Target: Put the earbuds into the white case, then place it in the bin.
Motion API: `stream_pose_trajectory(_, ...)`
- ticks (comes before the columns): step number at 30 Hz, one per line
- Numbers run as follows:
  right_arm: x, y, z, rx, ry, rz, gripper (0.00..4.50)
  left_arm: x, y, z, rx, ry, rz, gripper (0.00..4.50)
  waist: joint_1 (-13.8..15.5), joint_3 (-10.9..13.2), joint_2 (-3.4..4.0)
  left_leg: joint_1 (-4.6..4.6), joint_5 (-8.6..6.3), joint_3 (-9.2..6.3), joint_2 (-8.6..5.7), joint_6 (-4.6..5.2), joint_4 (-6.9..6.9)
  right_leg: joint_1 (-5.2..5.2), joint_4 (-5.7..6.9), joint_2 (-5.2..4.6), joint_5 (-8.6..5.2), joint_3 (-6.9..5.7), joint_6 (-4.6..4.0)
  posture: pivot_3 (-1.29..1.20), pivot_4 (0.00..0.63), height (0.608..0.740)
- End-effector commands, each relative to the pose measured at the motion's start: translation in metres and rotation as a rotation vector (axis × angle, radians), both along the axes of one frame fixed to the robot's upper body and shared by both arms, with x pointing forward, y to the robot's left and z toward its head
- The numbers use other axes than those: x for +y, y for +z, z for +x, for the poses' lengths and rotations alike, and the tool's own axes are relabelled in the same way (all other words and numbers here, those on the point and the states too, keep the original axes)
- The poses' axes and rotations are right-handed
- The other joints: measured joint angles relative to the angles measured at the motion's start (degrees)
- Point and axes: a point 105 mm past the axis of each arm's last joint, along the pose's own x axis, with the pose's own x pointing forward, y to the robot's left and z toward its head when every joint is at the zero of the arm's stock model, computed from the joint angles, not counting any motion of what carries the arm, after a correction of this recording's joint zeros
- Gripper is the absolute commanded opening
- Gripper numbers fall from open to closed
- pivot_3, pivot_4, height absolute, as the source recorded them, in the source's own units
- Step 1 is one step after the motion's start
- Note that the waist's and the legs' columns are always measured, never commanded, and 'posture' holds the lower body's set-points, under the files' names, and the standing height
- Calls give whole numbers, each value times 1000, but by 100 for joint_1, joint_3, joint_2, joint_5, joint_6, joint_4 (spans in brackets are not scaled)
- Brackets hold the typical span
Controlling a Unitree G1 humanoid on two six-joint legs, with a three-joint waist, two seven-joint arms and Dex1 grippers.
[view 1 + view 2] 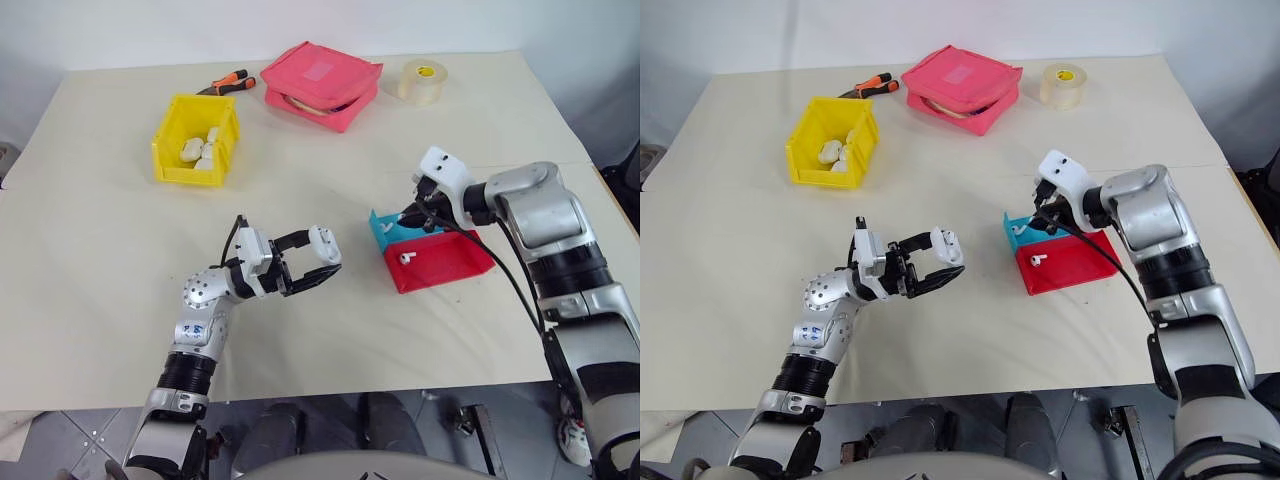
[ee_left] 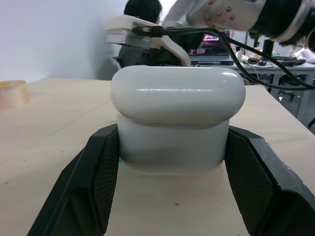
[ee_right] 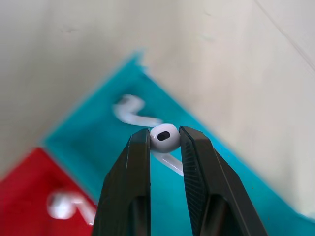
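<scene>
The right gripper (image 3: pixel 165 142) pinches the rounded head of one earbud (image 3: pixel 164 137) between its two black fingers (image 3: pixel 135 177), the stem hanging below them. It hangs over the blue tray (image 1: pixel 385 232), on the right side of the table (image 1: pixel 100 250). A second earbud (image 3: pixel 133 112) lies in that blue tray just beyond the held one, and a third earbud (image 1: pixel 405 257) lies in the red tray (image 1: pixel 440 262), which sits touching the blue tray on its near-right side.

To the left, nearer the table's front edge, the left gripper (image 1: pixel 312 262) is clamped on the white case (image 2: pixel 177 118), its fingers (image 2: pixel 98 177) pressing both sides of the lower shell; the lid looks open. The case is held off the table, well apart from the trays.

The yellow bin (image 1: pixel 195 140) stands at the far left, holding several white pieces. Farther right along the far side lie a pink pouch (image 1: pixel 320 82), orange-handled pliers (image 1: pixel 225 83) and a tape roll (image 1: pixel 423 80).
</scene>
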Motion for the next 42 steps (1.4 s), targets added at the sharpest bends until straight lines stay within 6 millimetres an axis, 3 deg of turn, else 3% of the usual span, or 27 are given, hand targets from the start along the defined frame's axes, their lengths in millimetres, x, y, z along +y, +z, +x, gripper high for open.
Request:
stream_pose_trajectory(1, 7, 25, -12, -90, 36, 95, 490, -6, 9, -3, -41, -43, -10, 2799, -4, 4, 1, 1, 0, -1, 0, 0, 2, -2, -2, 1, 0, 0, 0, 0, 150, 740)
stream_pose_trajectory(17, 20, 29, -70, -158, 51, 379, 490, -10, 8, -7, -43, -151, 5, 2799, 122, 33, -29, 3, 0, -2, 0, 0, 1, 1, -23, 2, 0, 3, 1, 0, 150, 740)
stream_pose_trajectory(30, 30, 22, -118, -80, 78, 540, 490, -13, 7, -12, -37, -240, 27, 2799, 162, 65, -49, 4, 0, -3, 1, 0, 0, 5, -29, 3, 1, 4, 1, 0, 150, 740)
stream_pose_trajectory(42, 46, 11, -142, -33, 50, 681, 490, -19, 5, -19, -23, -306, 38, 2799, 183, 78, -53, 8, 0, -3, 3, 0, -2, 7, -33, 7, 1, 4, 2, 0, 150, 740)
